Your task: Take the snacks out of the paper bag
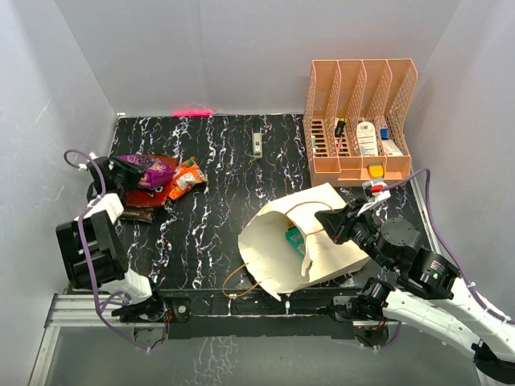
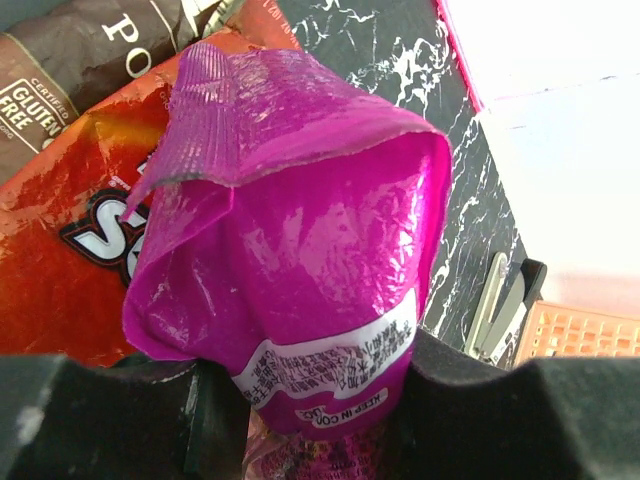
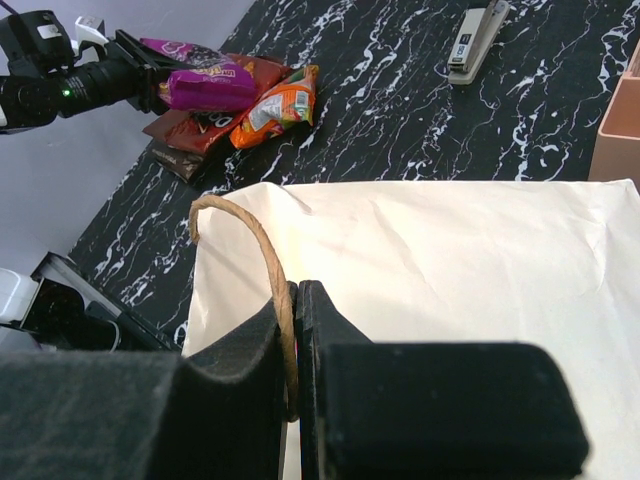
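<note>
At the far left, the left gripper [image 1: 121, 171] clamps a purple packet [image 2: 300, 230] over a red packet [image 1: 149, 195], an orange packet [image 1: 187, 177] and a dark brown packet [image 1: 135, 215] on the table [image 1: 225, 161]. Right of centre, the paper bag [image 1: 326, 249] lies on its side with a green packet [image 1: 294, 237] in its mouth. The right gripper [image 3: 298, 300] pinches its cord handle [image 3: 250, 240].

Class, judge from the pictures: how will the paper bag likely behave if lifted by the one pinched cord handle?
The paper bag lies on its side, creased, so it probably flexes rather than holds its shape. Lifted by the thin cord handle pinched in the right end effector, it would likely hang tilted. The green packet inside may slide.
</note>
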`<state>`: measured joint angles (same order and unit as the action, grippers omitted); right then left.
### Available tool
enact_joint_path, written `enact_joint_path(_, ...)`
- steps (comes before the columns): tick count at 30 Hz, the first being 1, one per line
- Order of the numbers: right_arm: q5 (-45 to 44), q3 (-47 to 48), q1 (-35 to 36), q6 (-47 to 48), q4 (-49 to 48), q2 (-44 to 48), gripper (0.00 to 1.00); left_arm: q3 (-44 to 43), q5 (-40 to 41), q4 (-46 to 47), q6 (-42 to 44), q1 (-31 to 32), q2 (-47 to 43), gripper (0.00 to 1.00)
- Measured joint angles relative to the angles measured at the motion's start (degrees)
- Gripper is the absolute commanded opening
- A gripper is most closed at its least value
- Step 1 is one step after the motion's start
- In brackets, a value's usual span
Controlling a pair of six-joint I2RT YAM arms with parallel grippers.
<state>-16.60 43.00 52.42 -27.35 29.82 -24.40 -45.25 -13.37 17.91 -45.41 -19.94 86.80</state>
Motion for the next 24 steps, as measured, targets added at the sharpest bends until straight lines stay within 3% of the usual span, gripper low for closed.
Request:
enact_joint_path(4, 0.2, 0.0, 0.0, 0.0, -0.1, -0.9, 0.07, 2.3, -2.1, 6.3, -2.3, -1.7, 3.0, 0.0)
enact_joint_path(6, 0.4, 0.0, 0.0, 0.0, -0.1, -0.9, 0.07, 3.4, -2.0, 8.7, -3.0, -1.9, 3.5, 0.08)
enact_joint_path(11, 0.9, 0.0, 0.0, -0.2, -0.4, -0.7, 0.07, 4.2, -1.8, 9.7, -3.5, -2.1, 3.2, 0.41)
enact_joint_path(14, 1.0, 0.0, 0.0, -0.5, -0.3, -0.2, 0.07, 4.0, -0.5, 6.4, -2.9, -2.1, 1.3, 0.64)
enact_joint_path(18, 1.0, 0.0, 0.0, -0.8, -0.4, 1.1, 0.07, 1.9, 2.5, -2.3, -1.2, -2.1, -4.7, 0.83)
enact_joint_path(24, 1.0, 0.0, 0.0, -0.8, -0.3, 1.6, 0.07, 0.9, 7.2, -12.7, 0.0, -2.1, -17.9, 0.89)
